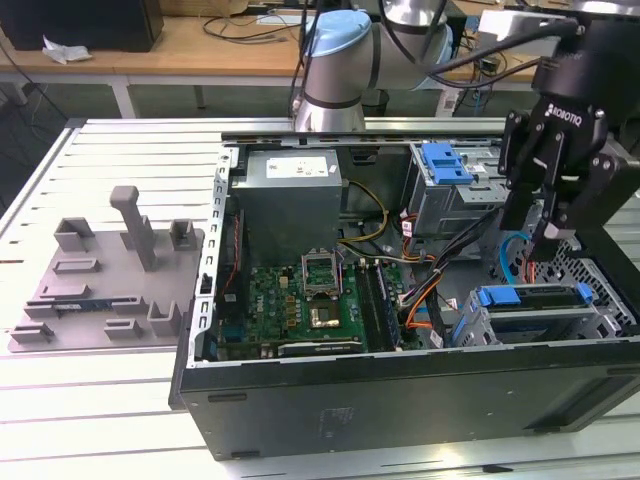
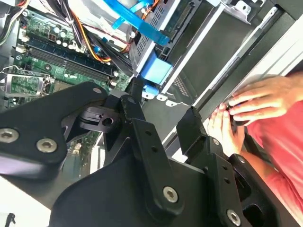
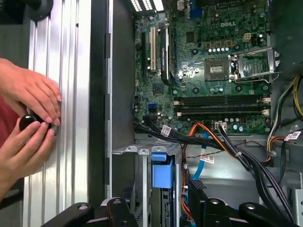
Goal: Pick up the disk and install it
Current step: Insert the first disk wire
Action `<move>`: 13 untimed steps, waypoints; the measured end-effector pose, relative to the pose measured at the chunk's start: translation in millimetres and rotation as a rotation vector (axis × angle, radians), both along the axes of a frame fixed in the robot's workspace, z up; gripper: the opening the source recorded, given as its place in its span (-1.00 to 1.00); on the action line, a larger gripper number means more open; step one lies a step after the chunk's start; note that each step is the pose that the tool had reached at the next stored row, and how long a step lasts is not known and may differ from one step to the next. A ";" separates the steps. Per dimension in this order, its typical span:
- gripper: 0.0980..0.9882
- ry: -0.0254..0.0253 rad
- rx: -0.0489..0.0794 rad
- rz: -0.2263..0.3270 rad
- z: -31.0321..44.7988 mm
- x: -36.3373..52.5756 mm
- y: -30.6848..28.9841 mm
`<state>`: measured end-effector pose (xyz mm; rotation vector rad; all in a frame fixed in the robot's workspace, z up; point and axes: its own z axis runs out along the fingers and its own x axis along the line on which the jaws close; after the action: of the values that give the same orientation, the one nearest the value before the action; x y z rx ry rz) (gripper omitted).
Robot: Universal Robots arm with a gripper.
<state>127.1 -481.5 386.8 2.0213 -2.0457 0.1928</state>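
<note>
My gripper (image 2: 163, 105), nearest the lens in the second wrist view, stands wide and empty. The disk (image 1: 530, 297) sits in the drive cage (image 1: 476, 326) at the exterior view's lower right, near beneath me. I'd descend straight, centred on its blue bracket, clear of the cables (image 1: 428, 290).

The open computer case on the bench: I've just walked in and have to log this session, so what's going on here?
A robot arm's tool hangs open and empty over the open computer case, above the drive cage with the blue bracket at the exterior view's right. Beside the case, a person's hands rest on the slatted metal table, cupping a small black round object.
</note>
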 end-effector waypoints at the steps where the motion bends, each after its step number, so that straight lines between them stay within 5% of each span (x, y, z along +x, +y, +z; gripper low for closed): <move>1: 0.05 0.0044 -0.009 0.000 0.0 0.8 2.5; 2: 0.05 0.0091 -0.018 0.000 0.0 1.7 4.7; 5: 0.05 0.0336 -0.064 0.000 -0.6 10.6 8.4; 8: 0.05 0.0513 -0.084 0.002 -1.7 19.7 9.1; 10: 0.05 0.0710 -0.093 0.007 -2.7 25.3 9.1; 12: 0.05 0.0819 -0.096 0.009 -4.3 35.6 9.1; 13: 0.05 0.0790 -0.097 0.009 -6.9 39.9 9.1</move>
<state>167.0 -472.4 379.9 1.9489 -1.9418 0.2062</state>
